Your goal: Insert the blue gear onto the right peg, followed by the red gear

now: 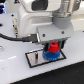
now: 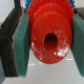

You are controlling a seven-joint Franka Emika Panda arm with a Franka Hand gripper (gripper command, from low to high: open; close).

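The hand [image 1: 51,44] grips the red gear [image 1: 52,47], one pad on each side of its smooth round hub. In the wrist view, the teal pads [image 2: 22,42] press against the red gear [image 2: 50,37] at 9 and 3 o'clock, and its dark centre hole faces the camera. In the exterior view, the red gear sits directly above the blue gear [image 1: 50,55], touching or just above it; which cannot be told. The blue gear rests on the grey plate [image 1: 34,59], toward the plate's 3 o'clock end. The plate lies flat on the white bench [image 1: 15,70]. A dark peg stands uncovered on the left part of the plate.
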